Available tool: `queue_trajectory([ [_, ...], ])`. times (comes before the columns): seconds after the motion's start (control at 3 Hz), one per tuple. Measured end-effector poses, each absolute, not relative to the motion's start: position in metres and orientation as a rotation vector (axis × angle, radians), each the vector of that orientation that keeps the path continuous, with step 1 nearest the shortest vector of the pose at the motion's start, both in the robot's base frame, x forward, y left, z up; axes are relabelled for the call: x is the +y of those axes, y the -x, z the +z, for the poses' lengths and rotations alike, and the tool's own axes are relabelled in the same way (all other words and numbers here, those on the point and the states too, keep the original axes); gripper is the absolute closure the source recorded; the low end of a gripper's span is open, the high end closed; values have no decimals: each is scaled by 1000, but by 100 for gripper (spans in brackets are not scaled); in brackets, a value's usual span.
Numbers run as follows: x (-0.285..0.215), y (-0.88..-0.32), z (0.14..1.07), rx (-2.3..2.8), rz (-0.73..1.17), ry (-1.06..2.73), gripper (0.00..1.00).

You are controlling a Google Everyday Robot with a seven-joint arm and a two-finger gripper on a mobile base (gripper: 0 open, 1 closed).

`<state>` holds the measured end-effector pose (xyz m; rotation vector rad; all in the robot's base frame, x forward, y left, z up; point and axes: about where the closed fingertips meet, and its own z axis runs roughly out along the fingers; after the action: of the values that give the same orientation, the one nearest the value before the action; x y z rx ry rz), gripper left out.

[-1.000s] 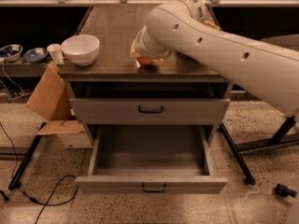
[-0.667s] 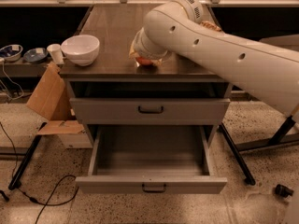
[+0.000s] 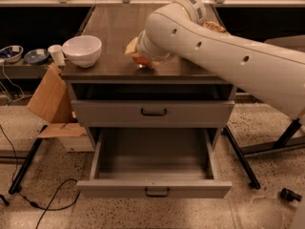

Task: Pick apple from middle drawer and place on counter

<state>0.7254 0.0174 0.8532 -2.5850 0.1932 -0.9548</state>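
The apple (image 3: 141, 61), small and orange-red, shows at the front middle of the dark glossy counter (image 3: 114, 27), right under the end of my white arm. My gripper (image 3: 142, 55) is at the apple, mostly hidden by the thick wrist. I cannot tell if the apple rests on the counter or hangs just above it. The middle drawer (image 3: 152, 151) is pulled fully out below; its grey tray floor is bare.
A white bowl (image 3: 82, 50) stands on the counter's front left corner. The taller drawer front (image 3: 153, 112) above the open drawer is shut. A crumpled bag (image 3: 215, 27) peeks out behind my arm. Cardboard (image 3: 50, 99), a cup (image 3: 56, 54) and a floor cable (image 3: 43, 204) are on the left.
The end of my arm has edged slightly to the left over the counter, with the apple still under it. The drawer and bowl have not moved.
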Motion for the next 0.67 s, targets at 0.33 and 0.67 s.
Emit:
queue_trajectory([
  [0.33, 15, -724, 855, 212, -967, 2584, 0],
  [0.67, 11, -722, 858, 237, -984, 2583, 0],
])
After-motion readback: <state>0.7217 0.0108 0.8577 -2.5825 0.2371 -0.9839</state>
